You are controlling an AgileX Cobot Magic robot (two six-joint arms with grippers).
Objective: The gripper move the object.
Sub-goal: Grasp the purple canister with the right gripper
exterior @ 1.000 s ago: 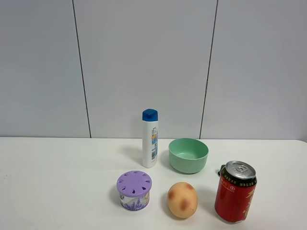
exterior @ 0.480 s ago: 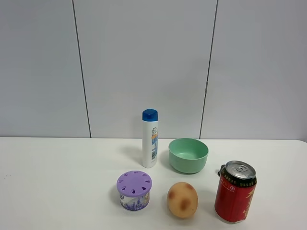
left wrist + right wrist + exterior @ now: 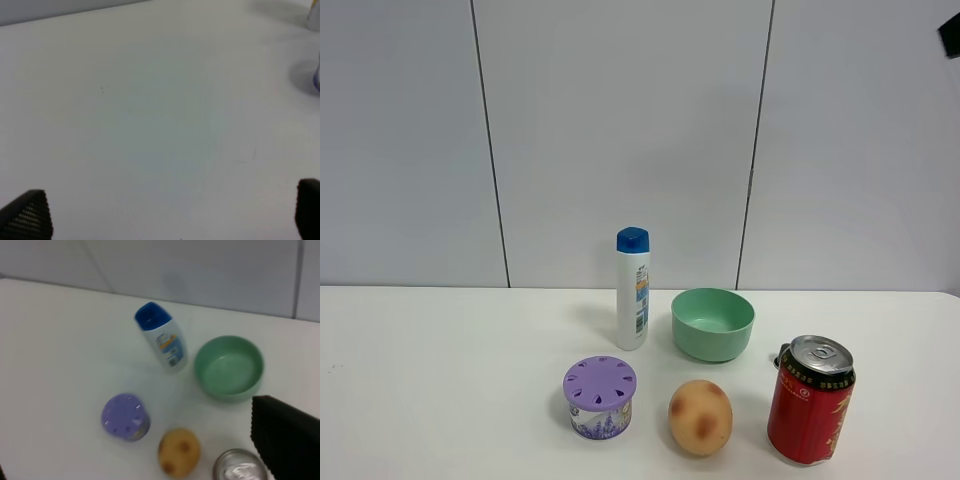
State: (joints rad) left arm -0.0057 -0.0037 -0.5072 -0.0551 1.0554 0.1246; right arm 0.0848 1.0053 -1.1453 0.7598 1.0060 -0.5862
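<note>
The object is a squat tub with a lilac slotted lid [image 3: 600,397] standing on the white table, left of the orange-brown egg-shaped ball [image 3: 700,417]. It also shows in the right wrist view [image 3: 125,416]. My right gripper [image 3: 135,455] hangs high above the table, open and empty, with one black finger [image 3: 285,440] in view. A black bit of the right arm [image 3: 951,35] shows at the top right corner of the exterior view. My left gripper [image 3: 167,220] is open and empty over bare table, its fingertips [image 3: 27,216] wide apart. It is out of the exterior view.
A red drink can [image 3: 811,399] stands right of the ball. A white bottle with a blue cap [image 3: 633,289] and a green bowl [image 3: 713,323] stand behind them. The white table [image 3: 440,360] ends at a grey panelled wall.
A black part of the right arm has come into the top right corner of the exterior view. The objects on the table have not moved.
</note>
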